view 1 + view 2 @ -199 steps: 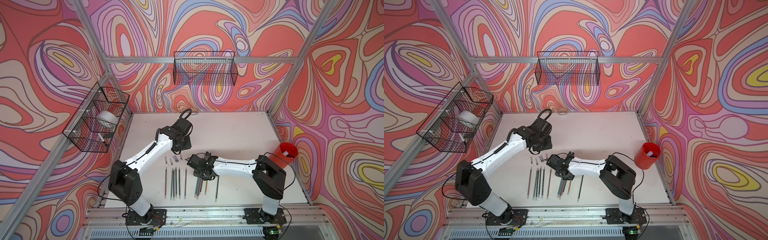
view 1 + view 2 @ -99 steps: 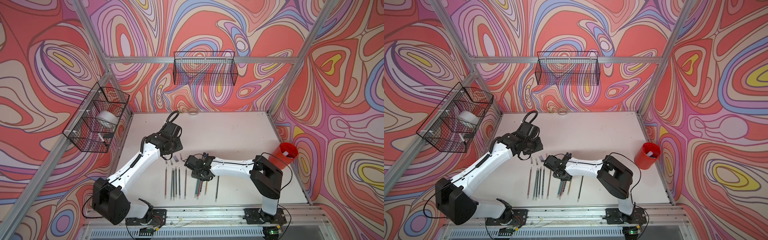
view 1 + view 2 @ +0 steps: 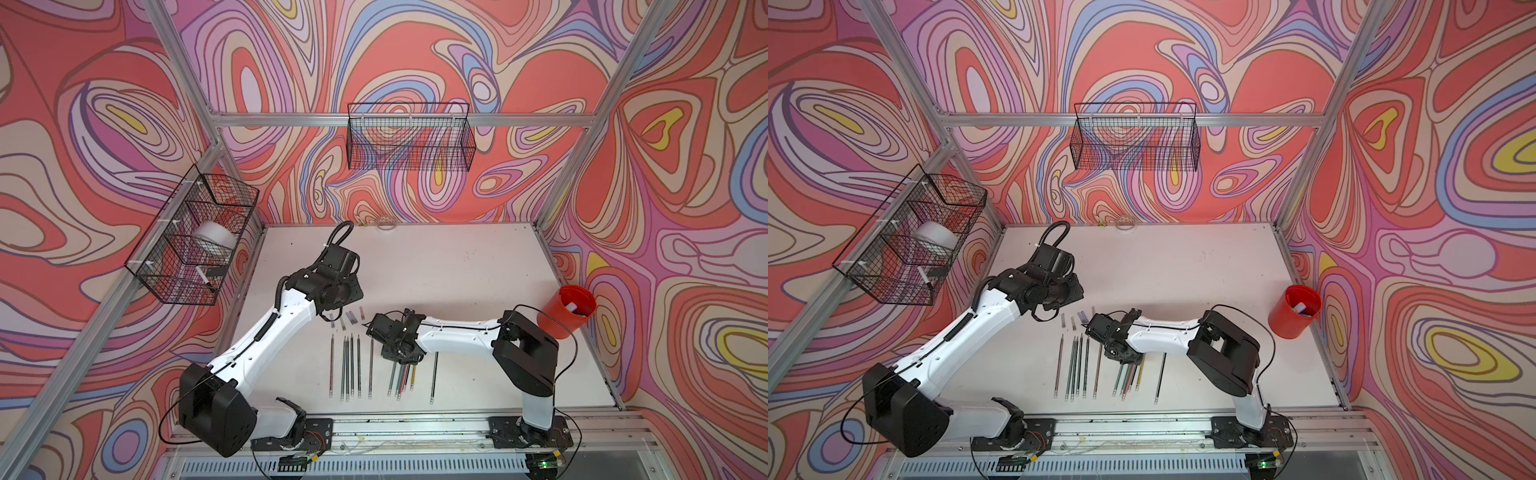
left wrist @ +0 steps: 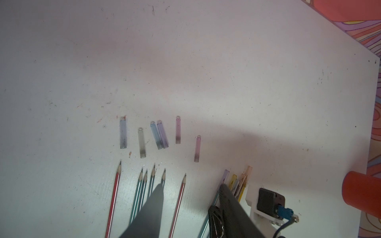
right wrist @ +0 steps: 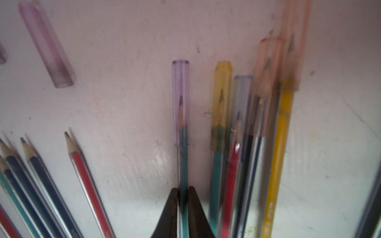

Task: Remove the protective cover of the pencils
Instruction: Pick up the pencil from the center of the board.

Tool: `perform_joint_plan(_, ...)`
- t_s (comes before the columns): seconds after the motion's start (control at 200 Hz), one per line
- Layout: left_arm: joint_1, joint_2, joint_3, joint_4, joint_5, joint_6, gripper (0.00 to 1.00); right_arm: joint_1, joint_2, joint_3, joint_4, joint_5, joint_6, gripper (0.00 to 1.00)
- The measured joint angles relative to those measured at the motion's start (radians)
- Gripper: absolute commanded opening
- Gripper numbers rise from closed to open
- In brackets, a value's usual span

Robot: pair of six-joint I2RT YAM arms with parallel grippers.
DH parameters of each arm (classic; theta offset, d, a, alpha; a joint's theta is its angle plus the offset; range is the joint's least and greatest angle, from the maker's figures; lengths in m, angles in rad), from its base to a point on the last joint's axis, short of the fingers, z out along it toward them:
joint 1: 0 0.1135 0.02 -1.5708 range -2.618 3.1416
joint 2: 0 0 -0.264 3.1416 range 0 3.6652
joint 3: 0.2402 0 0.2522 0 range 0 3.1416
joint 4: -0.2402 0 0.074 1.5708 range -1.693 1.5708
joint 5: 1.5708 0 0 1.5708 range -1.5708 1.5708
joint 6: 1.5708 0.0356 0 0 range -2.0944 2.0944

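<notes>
Looking down in both top views, I see the counter (image 3: 457, 266) carrying a row of bare pencils (image 3: 351, 365) side by side, with small loose caps (image 3: 352, 318) just beyond their points. The right arm (image 3: 457, 331) reaches low over a tighter bunch (image 3: 401, 376) of pencils beside that row. The left arm (image 3: 266, 332) hangs over the loose caps. From up here neither arm's jaws show. One black pencil (image 3: 434, 378) lies apart, and I cannot tell whether it is capped.

In the left wrist view, six caps lie empty on the counter, two of them touching. Six sharpened pencils point toward them. One dark finger (image 4: 148, 212) pokes into view with nothing on it; the left arm's jaws are partly open.

In the right wrist view, the right arm's jaws are closed on the barrel of a teal pencil (image 5: 183, 164). Its lavender cap (image 5: 180, 92) is on, covering the tip. Just beside it, four more pencils wear caps: one yellow, one bluish and two orange.

I judge the job about half done, with six caps off and at least five to go. The lavender one looks to be next.
</notes>
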Motion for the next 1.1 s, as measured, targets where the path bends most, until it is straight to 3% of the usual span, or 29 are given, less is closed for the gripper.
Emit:
perform_joint_plan(0.315, 0.01, -0.013, -0.007, 0.003, 0.005, 0.0, 0.47, 0.0, 0.021, 0.028, 0.005, -0.021, -0.002, 0.19)
perform_joint_plan(0.491, 0.013, -0.015, -0.014, 0.008, 0.013, -0.001, 0.47, 0.001, 0.032, 0.042, 0.011, -0.031, -0.011, 0.08)
perform_joint_plan(0.741, 0.013, -0.02, -0.021, 0.023, 0.047, -0.008, 0.47, 0.002, 0.037, 0.05, 0.017, -0.036, -0.023, 0.05)
perform_joint_plan(1.102, 0.013, -0.003, -0.031, 0.095, 0.198, -0.019, 0.47, 0.006, -0.038, 0.047, 0.037, -0.013, -0.103, 0.05)
